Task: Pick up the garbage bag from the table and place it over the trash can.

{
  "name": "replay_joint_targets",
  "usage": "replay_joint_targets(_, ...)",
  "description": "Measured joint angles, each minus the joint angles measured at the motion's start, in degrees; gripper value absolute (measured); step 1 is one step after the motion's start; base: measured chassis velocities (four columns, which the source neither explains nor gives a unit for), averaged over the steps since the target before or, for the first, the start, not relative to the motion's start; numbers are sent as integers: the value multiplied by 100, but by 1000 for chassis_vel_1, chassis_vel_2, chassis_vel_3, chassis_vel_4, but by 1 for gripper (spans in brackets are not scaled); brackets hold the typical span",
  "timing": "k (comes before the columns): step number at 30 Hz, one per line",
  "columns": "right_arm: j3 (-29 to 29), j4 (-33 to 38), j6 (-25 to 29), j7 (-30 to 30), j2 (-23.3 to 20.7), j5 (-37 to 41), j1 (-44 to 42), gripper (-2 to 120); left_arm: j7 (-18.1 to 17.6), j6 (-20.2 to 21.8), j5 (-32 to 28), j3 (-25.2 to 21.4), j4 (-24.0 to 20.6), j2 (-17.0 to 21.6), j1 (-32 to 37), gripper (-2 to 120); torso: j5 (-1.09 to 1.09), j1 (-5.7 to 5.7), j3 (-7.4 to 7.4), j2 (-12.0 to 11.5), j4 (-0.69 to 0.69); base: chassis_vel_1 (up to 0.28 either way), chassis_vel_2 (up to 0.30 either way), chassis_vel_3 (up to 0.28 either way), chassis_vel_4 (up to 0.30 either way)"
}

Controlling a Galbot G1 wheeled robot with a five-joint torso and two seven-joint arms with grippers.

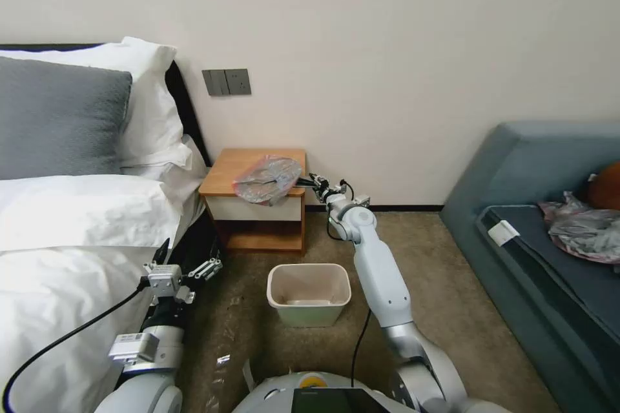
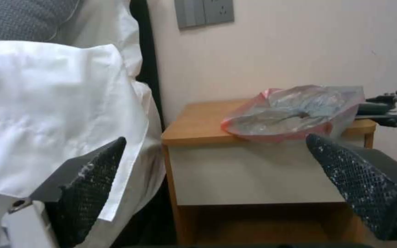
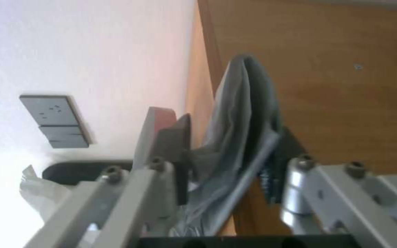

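Note:
The garbage bag point(image 1: 267, 179), crinkly grey with a pink rim, lies on the front right part of the table point(image 1: 223, 174). My right gripper point(image 1: 311, 182) reaches in from the right and is closing on the bag's right edge. In the right wrist view a grey fold of the bag point(image 3: 244, 113) lies between the fingers point(image 3: 177, 137) of that gripper point(image 3: 231, 148), beside the table's wood point(image 3: 345, 86). The trash can point(image 1: 309, 293) stands on the carpet in front of the table, its beige inside bare. My left gripper point(image 1: 205, 268) hangs open low beside the bed, facing the bag point(image 2: 295, 110).
A bed with white bedding point(image 1: 64, 239) runs along the left, close to my left arm. A grey-blue sofa point(image 1: 549, 219) on the right carries another crumpled plastic bag point(image 1: 588, 229). Wall switches point(image 1: 226, 82) sit above the table. Open carpet lies around the trash can.

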Motion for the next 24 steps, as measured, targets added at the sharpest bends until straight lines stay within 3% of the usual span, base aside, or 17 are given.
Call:
replay_joint_targets(8,-59,117,5,-98,-35,-52,-108,0,1,-22,0,6,0,15,-56,100,0,0,0,0,0,0,0,0,0)
replay_joint_targets(14,-77,271,33,-167,-56,-48,-203,0,11,-50,19,9,0,31,-69,100,0,0,0,0,0,0,0,0,0)
replay_joint_targets(24,-370,2009,267,508,-421,196,-1141,0,23,-93,54,69,10,23,-123,100,0,0,0,0,-2,0,0,0,0)
